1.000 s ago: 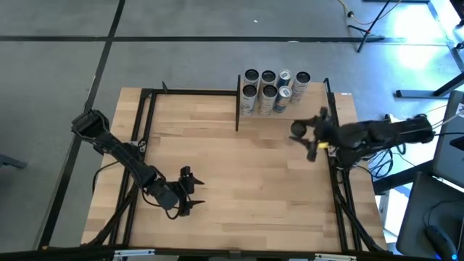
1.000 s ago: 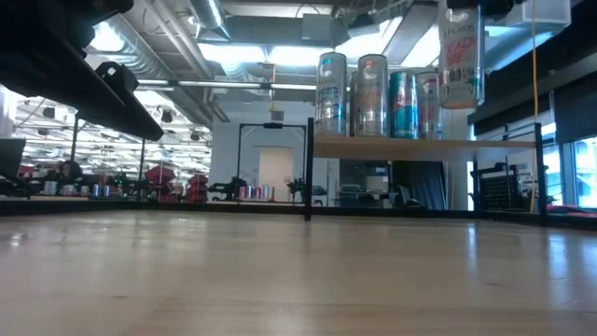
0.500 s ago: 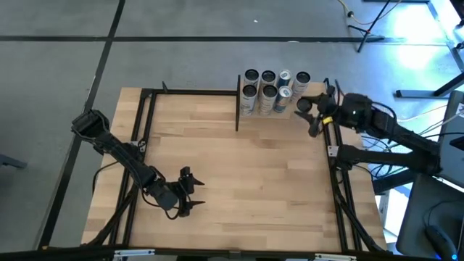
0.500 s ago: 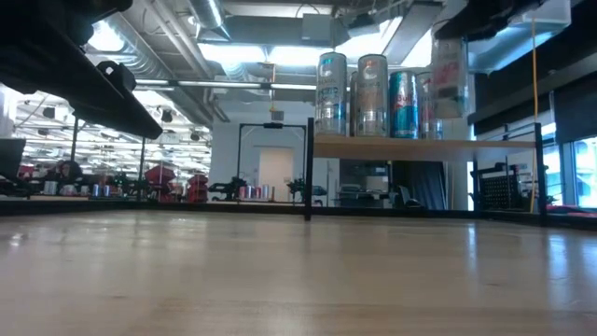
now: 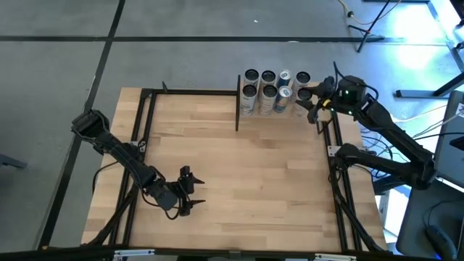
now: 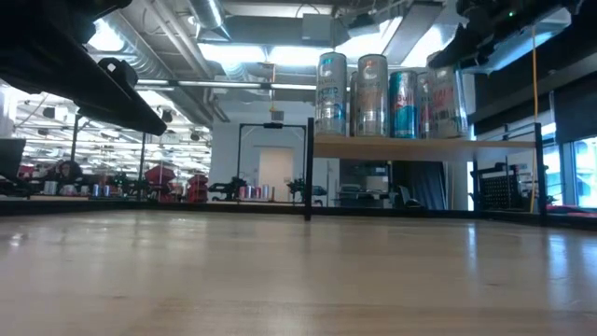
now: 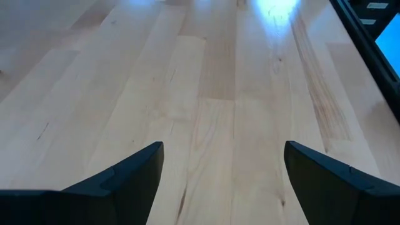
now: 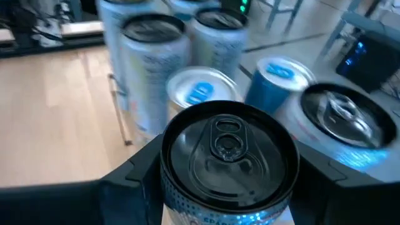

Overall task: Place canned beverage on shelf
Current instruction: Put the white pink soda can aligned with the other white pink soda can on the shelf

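The shelf [image 6: 410, 146] stands raised at the table's far right, and several cans [image 5: 268, 90] stand upright on it. My right gripper [image 5: 312, 103] is at the shelf's right end, shut on a black-topped can [image 8: 228, 150], also seen in the low view [image 6: 450, 101], right beside the standing cans. My left gripper [image 5: 190, 190] hovers open over the bare tabletop near the front left, with nothing between its fingers [image 7: 125, 178]. My right gripper pinches the can's side wall [image 8: 178, 200] just under its top rim, one finger [image 8: 134, 181] on each side. The fingers come roughly level from the table's right. The can is upright, its base low over the shelf board; whether it touches the board I cannot tell.
Thin black posts [image 5: 238, 101] edge the shelf, and a black frame [image 5: 145, 109] runs along the table's sides. The wide wooden tabletop [image 5: 246, 174] lies between the two arms.
My right gripper has swung with the can from over the table's right edge toward the far edge, up to the shelf's right end beside the standing cans. The can has stayed upright in the hold.
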